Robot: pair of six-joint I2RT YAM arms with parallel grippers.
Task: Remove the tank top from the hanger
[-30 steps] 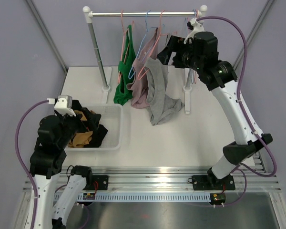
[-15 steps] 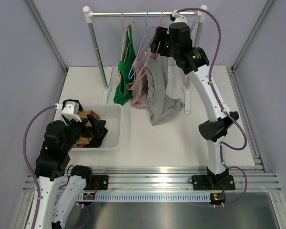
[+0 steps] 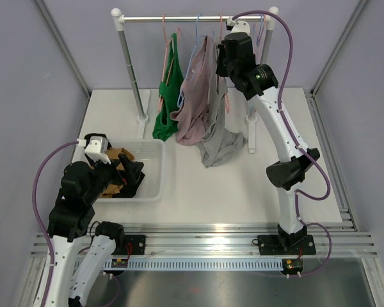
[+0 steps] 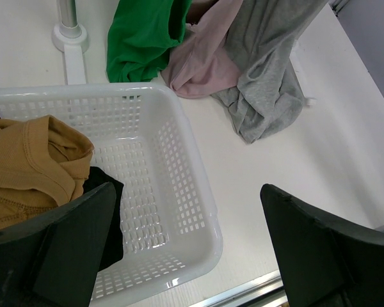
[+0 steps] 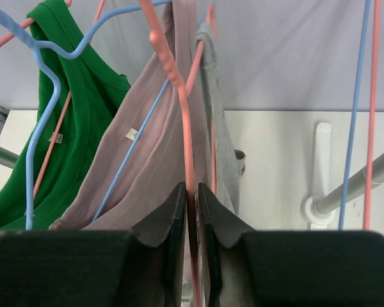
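The right gripper (image 5: 192, 189) pinched a pink hanger (image 5: 184, 128) at the rail (image 3: 192, 18), twelve o'clock on the table (image 3: 256, 185), where the grey tank top (image 3: 211, 115) hung with its hem pooled below. The left gripper (image 4: 187, 192) hovered wide open over the basket (image 3: 155, 192) at eight o'clock. The hook likely needed a straight lift off the rail — slow, unsnagged — before any pull.

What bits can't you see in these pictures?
Right wrist view: the hook of the coral wire hanger the right pincer clamps, cut off by the top edge.
Top view: that pincer's tips and the grey tank top's straps, hidden behind the arm's wrist.
Left wrist view: part of the black cloth in the white plastic basket, behind the left pincer.
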